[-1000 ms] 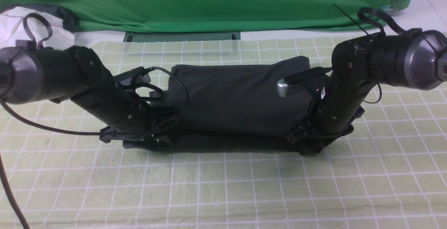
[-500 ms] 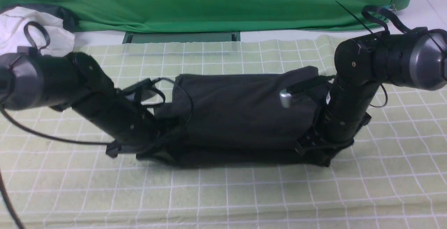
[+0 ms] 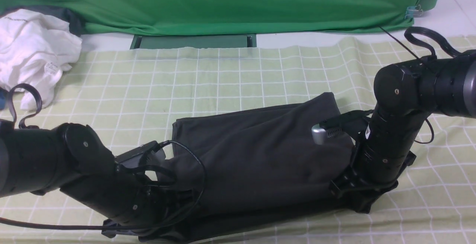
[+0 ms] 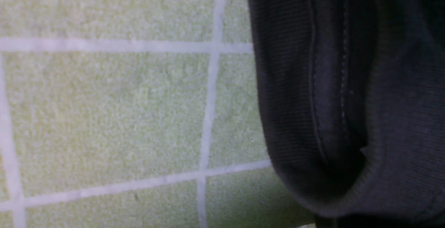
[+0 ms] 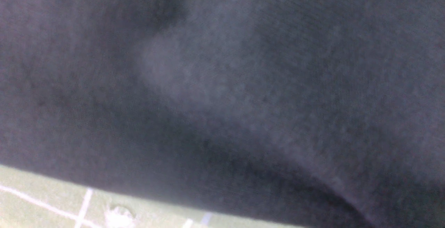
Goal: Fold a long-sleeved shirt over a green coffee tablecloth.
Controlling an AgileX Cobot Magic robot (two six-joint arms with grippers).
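- The long-sleeved shirt (image 3: 256,154) is laid as a dark charcoal, loosely creased band across the near part of the green coffee tablecloth (image 3: 223,76).
- The left end effector (image 3: 163,230) and right end effector (image 3: 357,201) are set at its two near corners, probably so the edge is moved evenly.
- The left one is clamped; whether the right one is too cannot be told: the jaws are buried in cloth.

Two black cylindrical arms (image 3: 394,136), small screws, looping black cables (image 3: 424,30)
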